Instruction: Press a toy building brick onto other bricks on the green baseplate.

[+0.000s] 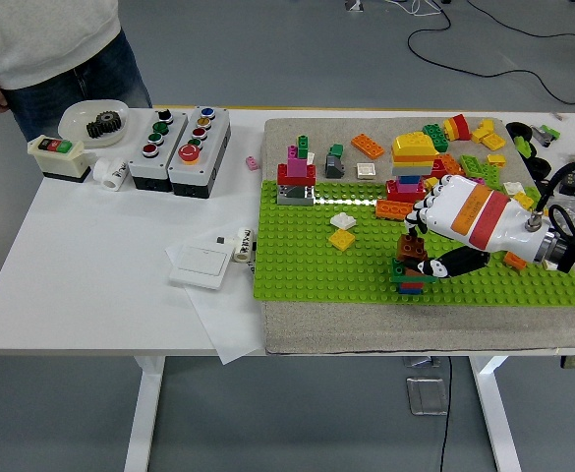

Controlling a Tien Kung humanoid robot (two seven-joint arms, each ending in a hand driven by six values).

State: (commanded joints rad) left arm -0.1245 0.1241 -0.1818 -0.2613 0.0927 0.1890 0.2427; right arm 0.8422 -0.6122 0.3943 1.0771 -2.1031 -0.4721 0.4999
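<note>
The green baseplate (307,256) lies on a grey mat at the table's right half. Near the middle of its front edge stands a short brick stack (410,278) of green, red and blue pieces, with a brown brick (411,246) on top. My right hand (421,246), white with an orange and red band, comes in from the right. Its fingers curl over the brown brick from behind and its black thumb (446,265) lies across the stack's front. The left hand is out of view.
Behind the hand a yellow-topped tower (414,162) stands among loose bricks. A red and pink tower (297,177), a white tile (343,220) and a yellow tile (343,239) sit on the plate. Button boxes (179,138), a bowl (76,123) and a person (41,44) are far left.
</note>
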